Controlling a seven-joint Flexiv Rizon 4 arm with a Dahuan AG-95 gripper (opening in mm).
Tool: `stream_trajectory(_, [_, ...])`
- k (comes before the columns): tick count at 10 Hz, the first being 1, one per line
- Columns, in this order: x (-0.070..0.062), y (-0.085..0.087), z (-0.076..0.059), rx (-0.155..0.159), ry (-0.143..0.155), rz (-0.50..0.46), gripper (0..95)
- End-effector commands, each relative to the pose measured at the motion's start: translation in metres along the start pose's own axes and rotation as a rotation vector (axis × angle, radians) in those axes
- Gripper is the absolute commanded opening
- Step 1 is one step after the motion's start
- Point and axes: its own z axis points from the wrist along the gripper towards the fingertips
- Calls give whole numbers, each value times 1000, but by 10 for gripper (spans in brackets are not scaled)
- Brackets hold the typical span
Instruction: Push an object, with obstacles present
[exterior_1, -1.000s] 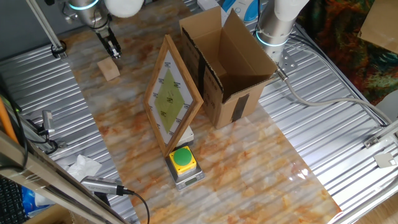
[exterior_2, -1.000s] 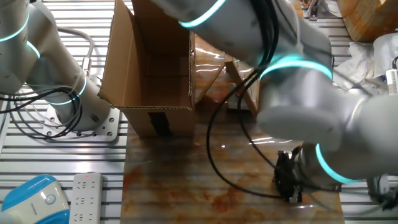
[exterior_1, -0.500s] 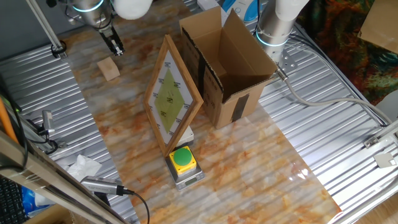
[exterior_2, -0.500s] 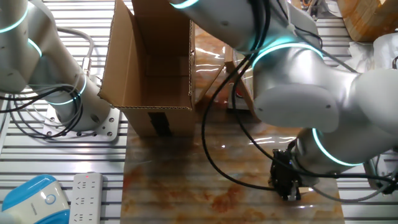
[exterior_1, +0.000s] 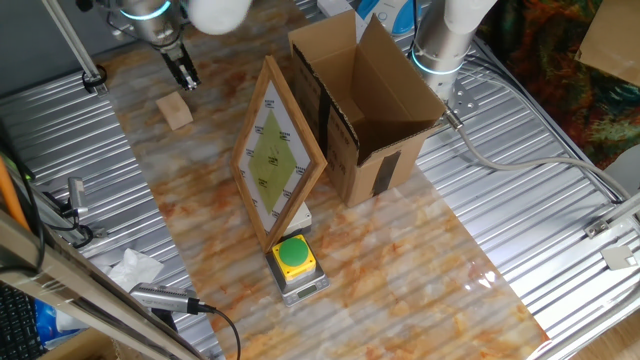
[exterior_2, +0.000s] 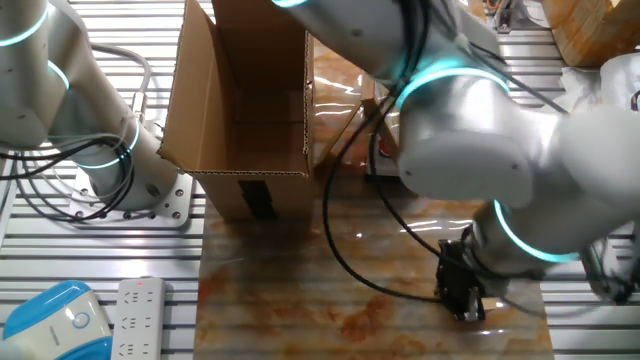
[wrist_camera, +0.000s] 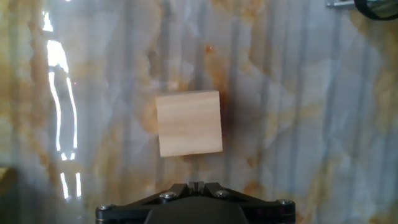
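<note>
The small light-tan wooden cube (exterior_1: 177, 110) lies on the marble tabletop at the far left; it fills the middle of the hand view (wrist_camera: 189, 123). My gripper (exterior_1: 186, 80) hangs just behind it, apart from it, with the fingers pressed together and holding nothing; it also shows in the other fixed view (exterior_2: 462, 300) and at the bottom edge of the hand view (wrist_camera: 196, 185). The obstacles stand to the right: the wooden-framed white board with a yellow-green diamond (exterior_1: 275, 155), the open cardboard box with black tape (exterior_1: 365, 100), and the yellow-and-green push-button on its grey base (exterior_1: 294, 262).
A second robot arm's base (exterior_1: 445, 45) stands behind the box. Ribbed metal panels (exterior_1: 60, 150) flank the marble top. Crumpled white paper (exterior_1: 135, 268) and a cable (exterior_1: 205, 310) lie at the front left. A power strip (exterior_2: 130, 318) lies near the box in the other fixed view.
My gripper has hardly moved. The cube has not moved.
</note>
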Motion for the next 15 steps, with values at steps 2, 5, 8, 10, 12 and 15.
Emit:
stream_trajectory(2, [-2, -1, 1, 8, 9, -30, 0])
stream_trajectory(5, [-2, -1, 1, -1, 10, -71, 0])
stream_trajectory(8, [-2, -1, 1, -24, 6, -124, 0])
stream_trajectory(10, [-2, -1, 1, -36, -1, -154, 0])
stream_trajectory(12, [-2, -1, 1, -45, -6, -195, 0])
stream_trajectory(15, [-2, -1, 1, -66, -8, -229, 0])
